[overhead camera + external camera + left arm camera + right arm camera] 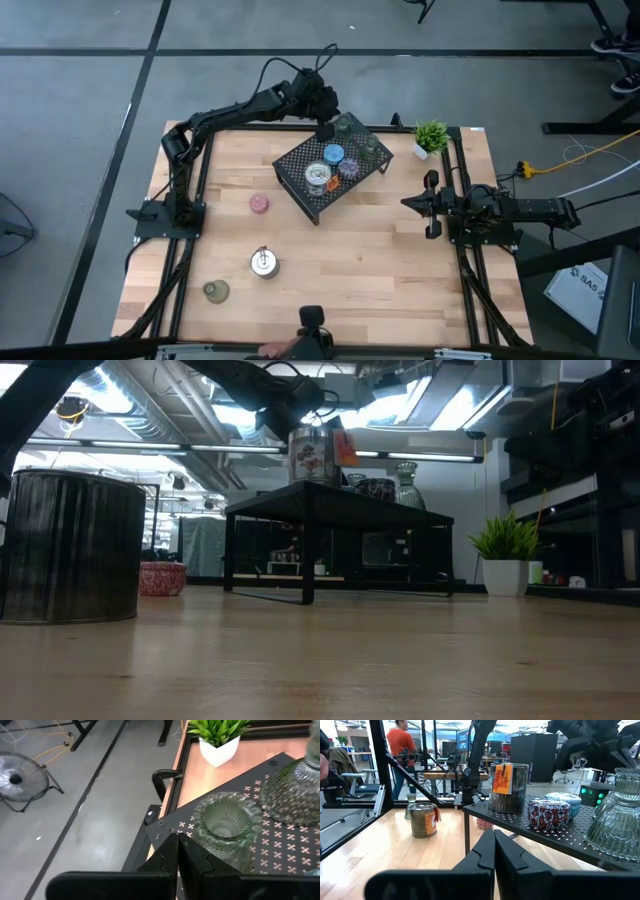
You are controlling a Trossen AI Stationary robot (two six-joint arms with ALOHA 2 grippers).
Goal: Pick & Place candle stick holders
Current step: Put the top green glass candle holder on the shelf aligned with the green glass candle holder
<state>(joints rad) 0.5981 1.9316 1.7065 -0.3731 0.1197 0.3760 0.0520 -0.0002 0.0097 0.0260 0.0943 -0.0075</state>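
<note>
we see the left gripper [325,105], fingers pressed together and empty, above the far corner of the black rack [300,185], just beside a green glass holder [227,822]. the rack carries two green glass holders, a silver holder [318,176], a blue holder [334,153] and a purple holder [548,813]. on the table [400,270] we find a pink holder [259,204], a second silver holder [264,263] and a third green holder [216,291]. the right gripper [408,203], fingers together, waits at the table's right edge, near the potted plant [431,136].
</note>
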